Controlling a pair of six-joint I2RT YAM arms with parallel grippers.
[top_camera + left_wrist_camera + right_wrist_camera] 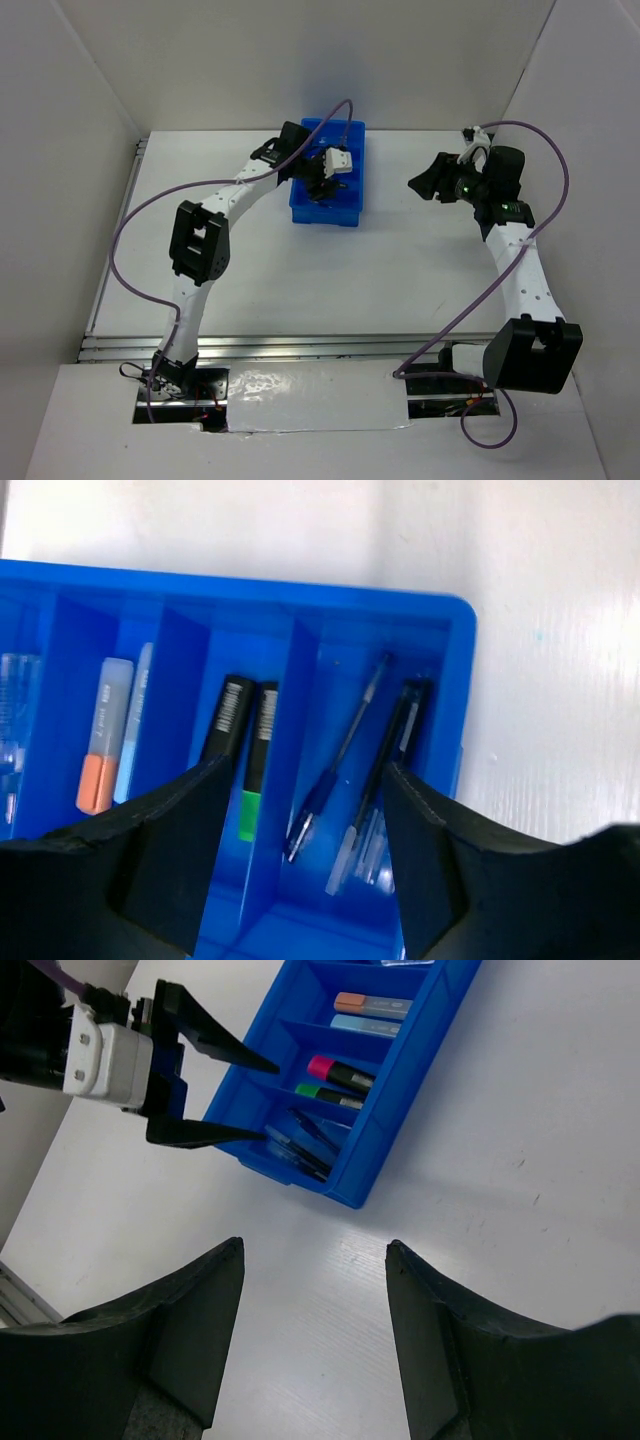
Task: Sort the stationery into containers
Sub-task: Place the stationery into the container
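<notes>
My left pincer (305,780) hangs open above the tray (300,590). Its two black fingers (170,860) are spread apart with nothing between them. One finger is over the second compartment from the end and the other is over the end compartment, close to its outer wall. Below the gap, in that end compartment, a blue pen (335,765) and a dark pen (395,730) lie side by side at a slant, their tips towards me. In the next compartment lies a green marker (255,770) with a black part. Just beside it is a pink marker (335,1070), whose coloured end my finger hides in my own wrist view. The third compartment holds an orange highlighter (103,735) with a pale blue highlighter (135,725) touching its side. The fourth holds a clear item (15,710) that I cannot make out. The tray is blue and rectangular, split crosswise into four — it sits on the white table (500,1260), towards the far middle. My right pincer (313,1250) is open too, its fingers wide apart and empty. It is over bare table well to the right of the tray and faces it — its view shows the tray and my left pincer beyond.
</notes>
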